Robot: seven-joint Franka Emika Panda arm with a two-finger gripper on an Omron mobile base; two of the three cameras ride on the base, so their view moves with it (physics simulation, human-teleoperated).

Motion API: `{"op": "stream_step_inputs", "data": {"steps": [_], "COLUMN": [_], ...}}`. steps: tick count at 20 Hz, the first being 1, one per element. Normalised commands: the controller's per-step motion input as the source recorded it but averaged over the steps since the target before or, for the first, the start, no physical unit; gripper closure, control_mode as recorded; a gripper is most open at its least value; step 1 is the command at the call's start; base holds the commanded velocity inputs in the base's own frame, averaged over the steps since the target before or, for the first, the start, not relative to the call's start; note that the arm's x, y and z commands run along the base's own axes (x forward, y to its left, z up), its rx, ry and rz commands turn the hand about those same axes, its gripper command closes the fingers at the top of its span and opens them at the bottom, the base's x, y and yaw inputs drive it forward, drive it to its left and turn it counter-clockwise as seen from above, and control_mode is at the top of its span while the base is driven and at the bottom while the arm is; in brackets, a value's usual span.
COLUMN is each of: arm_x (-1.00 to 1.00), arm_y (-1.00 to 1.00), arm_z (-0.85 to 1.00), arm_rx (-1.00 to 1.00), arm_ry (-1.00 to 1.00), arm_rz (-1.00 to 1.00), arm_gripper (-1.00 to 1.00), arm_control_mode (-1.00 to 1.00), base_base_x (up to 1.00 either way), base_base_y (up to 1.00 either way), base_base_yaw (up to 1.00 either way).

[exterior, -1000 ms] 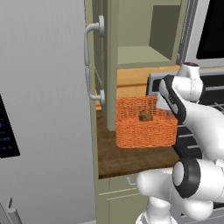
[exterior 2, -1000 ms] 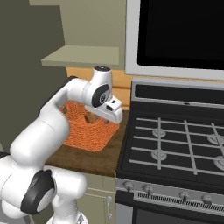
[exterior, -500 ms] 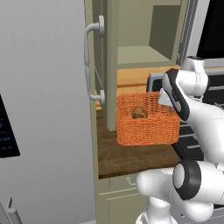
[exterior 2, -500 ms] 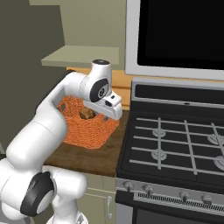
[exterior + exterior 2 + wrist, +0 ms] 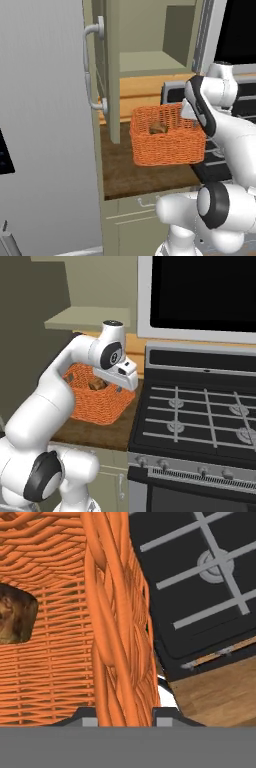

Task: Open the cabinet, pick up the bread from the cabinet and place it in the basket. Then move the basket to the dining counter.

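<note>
- While the arm reaches over it, the basket presents as an orange woven-mesh rectangle with rounded corners and upright sides; its thick braided rim runs up between the two finger tips in the hand view.
- Bread, a small brown lump with a lighter top, lies inside the basket; it also shows against the inner weave at the left edge of the hand view.
- Cabinet is olive-beige with its door swung open, curved silver bar handle on the door's outer face, pale shelf inside.
- Surface beneath is dark-brown wood grain; the basket's base appears to hang clear of it, with its lower edge over the front part of the surface.
- Stove is black with grey grates, just beside the basket on its right.
- Compared with one second ago, the basket sits higher and nearer the front edge of the surface in the left base view, and the hand has risen with it; half a second ago it was at an intermediate height.
- Claw: narrowly parted, jaws closed either side of the basket's right-hand wall at the rim, gripping it; the wrist sits over that same wall.
</note>
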Motion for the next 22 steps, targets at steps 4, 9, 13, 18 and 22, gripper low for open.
{"op": "stream_step_inputs", "data": {"steps": [4,9,13,18,22], "arm_x": [0.00,0.00,0.00,0.00,0.00], "arm_y": [0.00,0.00,0.00,0.00,0.00], "arm_z": [0.00,0.00,0.00,0.00,0.00], "arm_rx": [0.00,0.00,0.00,0.00,0.00], "arm_ry": [0.00,0.00,0.00,0.00,0.00], "arm_rz": [0.00,0.00,0.00,0.00,0.00], "arm_gripper": [1.00,1.00,1.00,1.00,1.00], "arm_control_mode": [1.00,1.00,1.00,1.00,1.00], "base_base_x": [-0.73,-0.14,0.00,0.00,0.00], "base_base_y": [-0.73,-0.05,0.00,0.00,0.00], "base_base_yaw": [-0.46,-0.92,-1.00,-1.00,-1.00]}}
